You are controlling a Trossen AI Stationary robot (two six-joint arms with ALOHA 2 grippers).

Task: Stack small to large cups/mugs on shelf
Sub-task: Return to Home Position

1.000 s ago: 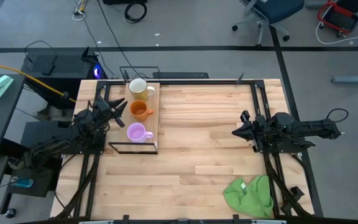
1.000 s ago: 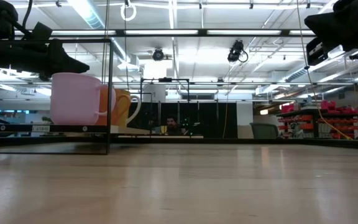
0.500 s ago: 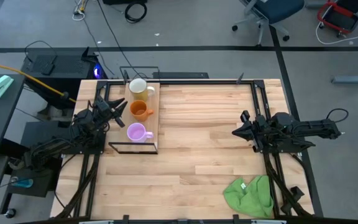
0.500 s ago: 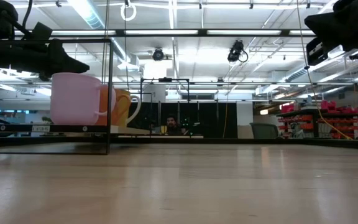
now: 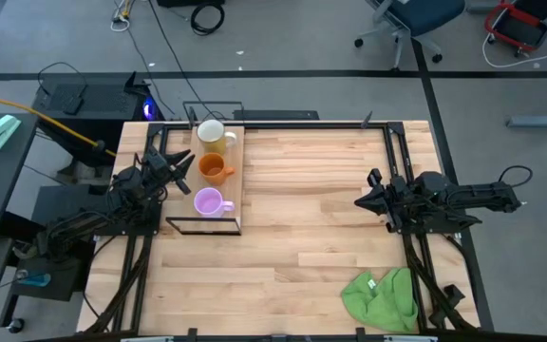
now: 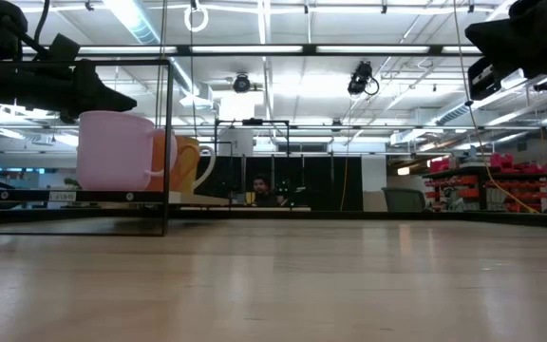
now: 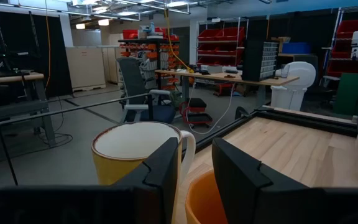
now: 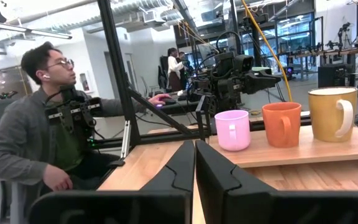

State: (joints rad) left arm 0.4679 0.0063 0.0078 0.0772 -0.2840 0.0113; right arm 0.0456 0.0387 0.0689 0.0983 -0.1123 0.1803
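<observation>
Stiff, breakable mugs (image 5: 214, 168) line the shelf (image 5: 236, 190); I'd grip their rims. The left pincer (image 5: 184, 166) gapes empty beside them; the right pincer (image 5: 360, 201) is closed, empty.

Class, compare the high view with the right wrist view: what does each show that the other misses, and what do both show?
Only the high view: the green cloth on the table. Only the right wrist view: a seated person beyond the table. Both: the purple mug, orange mug and yellow mug in a row on the shelf, with the left gripper beside them.
</observation>
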